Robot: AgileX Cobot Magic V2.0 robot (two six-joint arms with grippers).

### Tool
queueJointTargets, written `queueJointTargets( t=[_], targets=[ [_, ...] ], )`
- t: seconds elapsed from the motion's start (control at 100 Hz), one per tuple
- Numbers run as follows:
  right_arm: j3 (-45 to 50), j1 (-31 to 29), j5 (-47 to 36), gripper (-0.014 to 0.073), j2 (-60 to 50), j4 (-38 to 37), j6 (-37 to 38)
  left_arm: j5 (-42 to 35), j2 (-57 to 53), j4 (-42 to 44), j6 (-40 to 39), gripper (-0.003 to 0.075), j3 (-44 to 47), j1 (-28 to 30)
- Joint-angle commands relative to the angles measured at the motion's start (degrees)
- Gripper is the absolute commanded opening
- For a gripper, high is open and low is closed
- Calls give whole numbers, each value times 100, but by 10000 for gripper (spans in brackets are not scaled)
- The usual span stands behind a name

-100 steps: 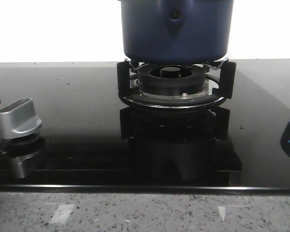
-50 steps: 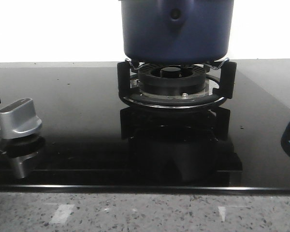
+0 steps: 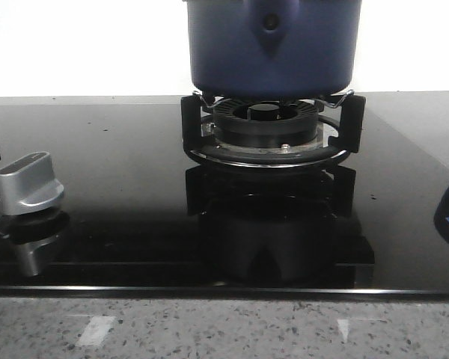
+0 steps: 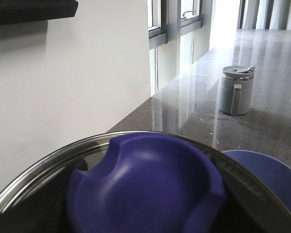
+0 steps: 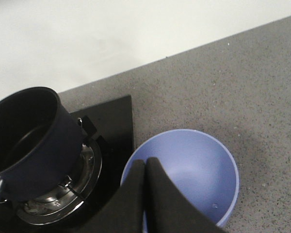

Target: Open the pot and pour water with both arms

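Note:
The dark navy-blue pot (image 3: pixel 273 45) stands on the gas burner (image 3: pixel 266 131), its teardrop handle bracket (image 3: pixel 270 26) facing me. In the right wrist view the pot (image 5: pixel 24 141) is open, with no lid on it. The glass lid (image 4: pixel 39 167) with its blue knob (image 4: pixel 145 189) fills the near part of the left wrist view, held up off the pot; my left fingers are hidden behind it. My right gripper (image 5: pixel 146 162) is shut and empty, its fingertips pressed together above a light blue bowl (image 5: pixel 194 165).
The blue bowl stands on the grey counter to the right of the black glass hob and also shows in the left wrist view (image 4: pixel 266 174). A silver stove knob (image 3: pixel 30 183) sits at the hob's front left. A grey lidded jug (image 4: pixel 236 90) stands farther along the counter.

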Motion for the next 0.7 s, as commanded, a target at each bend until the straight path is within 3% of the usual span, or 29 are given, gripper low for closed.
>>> queueJointTargets(
  t=[0.0, 0.69],
  targets=[
    [-129, 0, -376, -68, -91, -2, -100, 178, 7, -584, 5, 356, -415, -101],
    [-129, 20, -447, -68, -88, -2, -100, 36, 872, -694, 5, 356, -727, -163]
  ],
)
